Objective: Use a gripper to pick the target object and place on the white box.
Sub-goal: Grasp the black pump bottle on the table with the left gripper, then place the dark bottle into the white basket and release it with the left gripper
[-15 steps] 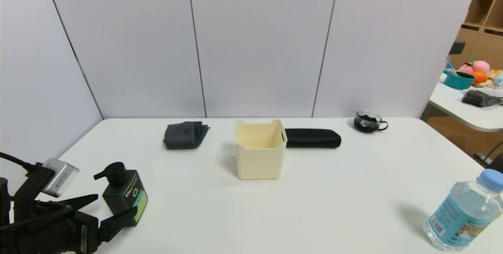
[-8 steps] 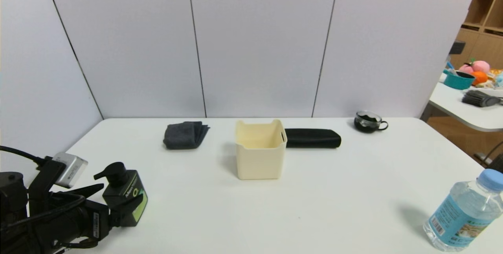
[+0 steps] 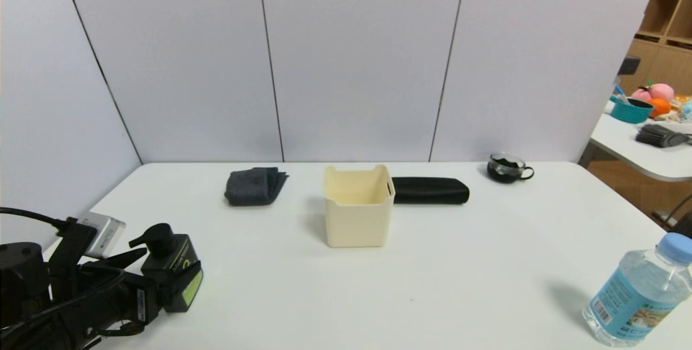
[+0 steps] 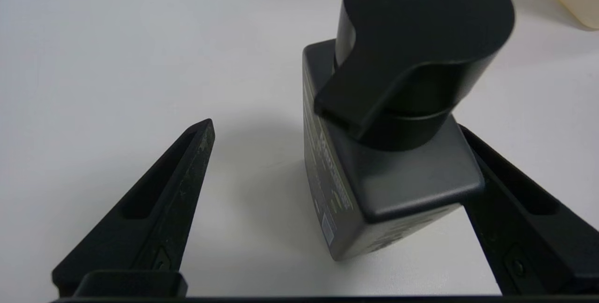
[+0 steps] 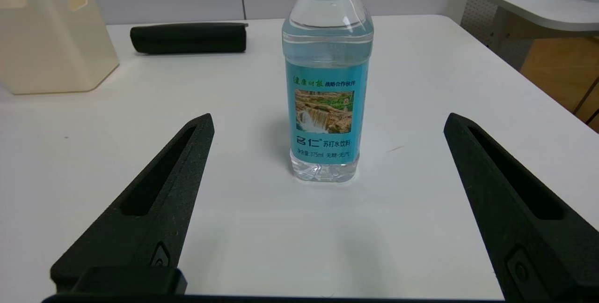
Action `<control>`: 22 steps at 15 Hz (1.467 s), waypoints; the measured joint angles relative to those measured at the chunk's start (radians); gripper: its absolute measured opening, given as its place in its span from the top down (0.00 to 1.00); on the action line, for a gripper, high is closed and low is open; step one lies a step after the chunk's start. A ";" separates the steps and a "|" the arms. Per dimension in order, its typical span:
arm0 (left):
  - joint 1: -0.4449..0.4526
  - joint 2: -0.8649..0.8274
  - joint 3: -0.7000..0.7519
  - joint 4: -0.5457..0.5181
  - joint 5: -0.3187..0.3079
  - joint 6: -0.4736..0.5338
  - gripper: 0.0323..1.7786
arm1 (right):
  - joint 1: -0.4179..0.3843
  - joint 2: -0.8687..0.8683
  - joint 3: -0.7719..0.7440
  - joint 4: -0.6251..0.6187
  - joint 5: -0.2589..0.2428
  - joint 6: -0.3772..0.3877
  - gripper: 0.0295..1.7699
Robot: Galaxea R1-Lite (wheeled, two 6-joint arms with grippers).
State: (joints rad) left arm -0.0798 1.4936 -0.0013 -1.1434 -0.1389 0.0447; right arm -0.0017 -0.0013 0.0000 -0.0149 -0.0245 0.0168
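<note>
Left tool (image 3: 157, 277) of mine sits low at the near left corner of the tabletop (image 3: 432, 263), its jaws spread around the pump bottle (image 3: 175, 274). From my left wrist camera, the left tool (image 4: 337, 172) has one finger (image 4: 514, 209) pressed against the side of the pump bottle (image 4: 383, 172), while the other finger (image 4: 164, 204) stands clear of it with bare tabletop (image 4: 117, 59) between. So the jaws are apart, not clamped on anything. The bottle stands on the tabletop, its black pump head on top and the green-and-white label facing the middle of the tabletop.

Farther back, near the middle, stands the white box (image 3: 358, 206), well apart from the bottle, open side up. A long black case (image 3: 430, 190) lies just beside it on my right, and a folded grey cloth (image 3: 254, 186) lies to its left. A dark glass cup (image 3: 507, 167) sits near the far right edge.

My right tool (image 5: 327, 162) is out of the head view; its own camera shows the fingers wide apart, with the water bottle (image 5: 327, 73) standing upright ahead of them, untouched. In the head view that water bottle (image 3: 638, 296) is at the near right corner.
</note>
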 joint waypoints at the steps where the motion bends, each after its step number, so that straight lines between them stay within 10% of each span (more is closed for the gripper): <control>1: 0.000 0.016 0.001 -0.017 0.000 0.001 0.05 | 0.000 0.000 0.000 0.000 0.000 0.000 0.04; 9: 0.000 0.081 0.001 -0.063 0.013 0.002 0.07 | 0.000 0.000 0.000 0.000 0.000 0.000 0.04; 16: 0.000 0.095 0.001 -0.085 0.052 0.002 0.61 | 0.000 0.000 0.000 0.000 0.000 0.000 0.04; 22: -0.018 0.069 -0.067 -0.080 0.038 0.000 0.66 | 0.000 0.000 0.000 0.000 0.000 0.000 0.04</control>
State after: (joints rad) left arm -0.0981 1.5621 -0.0687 -1.2238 -0.1013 0.0451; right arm -0.0017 -0.0013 0.0000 -0.0149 -0.0245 0.0164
